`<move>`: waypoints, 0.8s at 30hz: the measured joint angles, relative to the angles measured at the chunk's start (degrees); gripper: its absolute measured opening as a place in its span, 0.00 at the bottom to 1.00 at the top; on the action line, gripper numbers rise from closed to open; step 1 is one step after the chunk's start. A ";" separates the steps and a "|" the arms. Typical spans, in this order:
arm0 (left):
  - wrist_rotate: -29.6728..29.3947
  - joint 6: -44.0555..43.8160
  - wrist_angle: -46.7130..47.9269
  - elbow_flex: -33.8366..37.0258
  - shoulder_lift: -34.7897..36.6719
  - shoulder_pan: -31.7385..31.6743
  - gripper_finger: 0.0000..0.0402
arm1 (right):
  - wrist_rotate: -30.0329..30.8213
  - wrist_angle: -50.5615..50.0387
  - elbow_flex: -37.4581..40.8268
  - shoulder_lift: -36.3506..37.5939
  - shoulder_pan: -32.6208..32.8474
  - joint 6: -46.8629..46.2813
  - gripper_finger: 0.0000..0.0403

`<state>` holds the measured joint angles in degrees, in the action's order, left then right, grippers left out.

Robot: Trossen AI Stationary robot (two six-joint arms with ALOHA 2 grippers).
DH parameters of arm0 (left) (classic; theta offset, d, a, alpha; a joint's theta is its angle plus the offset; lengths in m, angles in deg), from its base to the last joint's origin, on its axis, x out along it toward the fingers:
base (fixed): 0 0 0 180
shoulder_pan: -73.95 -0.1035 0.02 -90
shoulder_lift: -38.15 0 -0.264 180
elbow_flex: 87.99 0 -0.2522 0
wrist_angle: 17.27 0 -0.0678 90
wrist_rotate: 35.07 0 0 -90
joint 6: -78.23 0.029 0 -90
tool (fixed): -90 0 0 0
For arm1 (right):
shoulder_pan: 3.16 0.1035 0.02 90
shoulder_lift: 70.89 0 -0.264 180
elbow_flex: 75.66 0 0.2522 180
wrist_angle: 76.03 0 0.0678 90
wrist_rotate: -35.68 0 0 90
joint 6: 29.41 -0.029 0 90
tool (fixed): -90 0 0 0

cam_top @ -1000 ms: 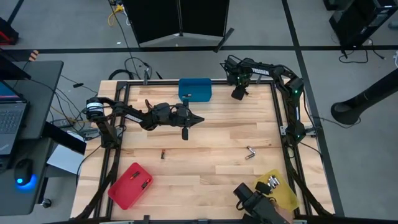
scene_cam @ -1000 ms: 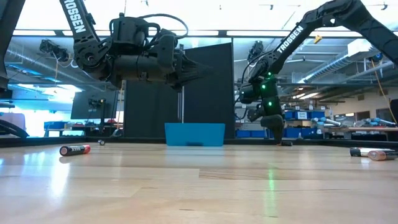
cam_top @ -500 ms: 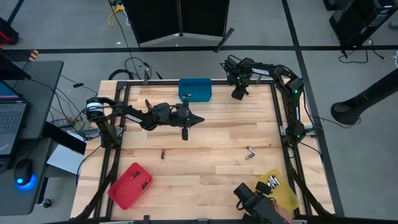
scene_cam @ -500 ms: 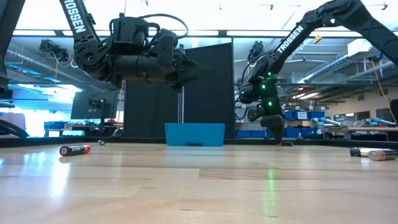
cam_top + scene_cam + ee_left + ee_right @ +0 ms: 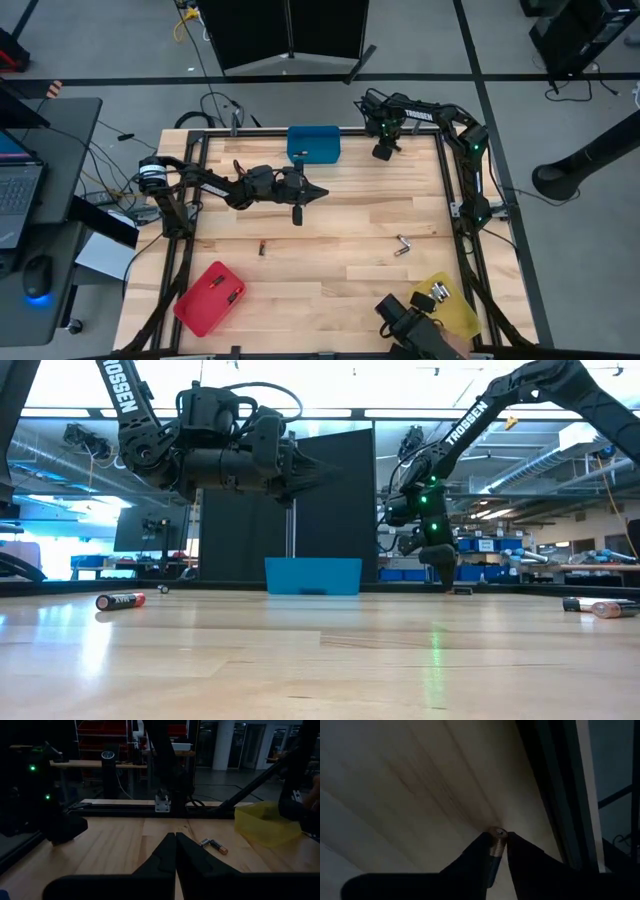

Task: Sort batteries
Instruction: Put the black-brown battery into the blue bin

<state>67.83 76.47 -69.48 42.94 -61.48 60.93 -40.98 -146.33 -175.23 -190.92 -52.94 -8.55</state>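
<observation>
My right gripper (image 5: 381, 153) stands at the table's far edge, right of the blue bin (image 5: 313, 143), with its fingers pointing down, shut on a battery (image 5: 495, 840) with a copper end. My left gripper (image 5: 320, 190) hovers shut above the middle of the table, level and pointing toward the right edge; in the low view it (image 5: 325, 466) is well above the wood. One dark battery (image 5: 263, 247) with a red end lies on its side left of centre. Two more batteries (image 5: 402, 243) lie together toward the right, also seen in the left wrist view (image 5: 215, 845). My right gripper pinches the battery between its two fingers, near the copper end (image 5: 496, 834), which pokes out just past the fingertips (image 5: 481, 845). The fingers come from above and close across the battery, which lies on its side on the table.
A red bin (image 5: 210, 297) sits at the near left corner and a yellow bin (image 5: 447, 303) at the near right, each with batteries inside. A dark camera mount (image 5: 410, 325) stands at the near edge. A black frame rail (image 5: 452, 180) borders the table.
</observation>
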 joint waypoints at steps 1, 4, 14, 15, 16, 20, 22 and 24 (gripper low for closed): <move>0.00 0.00 -0.02 0.00 0.00 0.00 0.04 | 0.00 0.00 -0.02 0.00 0.00 0.16 0.16; 0.01 0.00 -0.02 0.00 0.00 0.00 0.04 | 0.12 -0.04 -0.08 0.02 0.00 0.57 0.10; 0.00 0.00 0.00 0.00 0.00 0.00 0.04 | 0.42 -0.90 -0.18 0.04 0.00 2.65 0.06; 0.00 0.00 0.00 0.00 0.00 0.00 0.04 | 0.50 -1.43 -0.37 0.04 0.00 2.69 0.08; 0.00 0.00 0.00 0.00 0.00 0.00 0.04 | 0.50 -2.13 -0.60 0.03 0.00 2.69 0.10; 0.00 0.00 0.02 0.00 0.00 -0.02 0.04 | 0.86 -4.17 -2.93 0.16 0.36 1.80 0.15; 0.00 0.00 0.12 0.00 0.00 0.00 0.04 | 1.51 -6.39 -4.64 0.81 0.69 0.23 0.18; 0.00 0.00 0.32 0.00 0.00 0.00 0.04 | 1.42 -10.10 -6.52 1.50 0.84 -2.92 0.20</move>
<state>67.83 76.47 -69.16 42.94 -61.48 60.93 -39.55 -156.42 -181.74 -189.42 -52.10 -11.46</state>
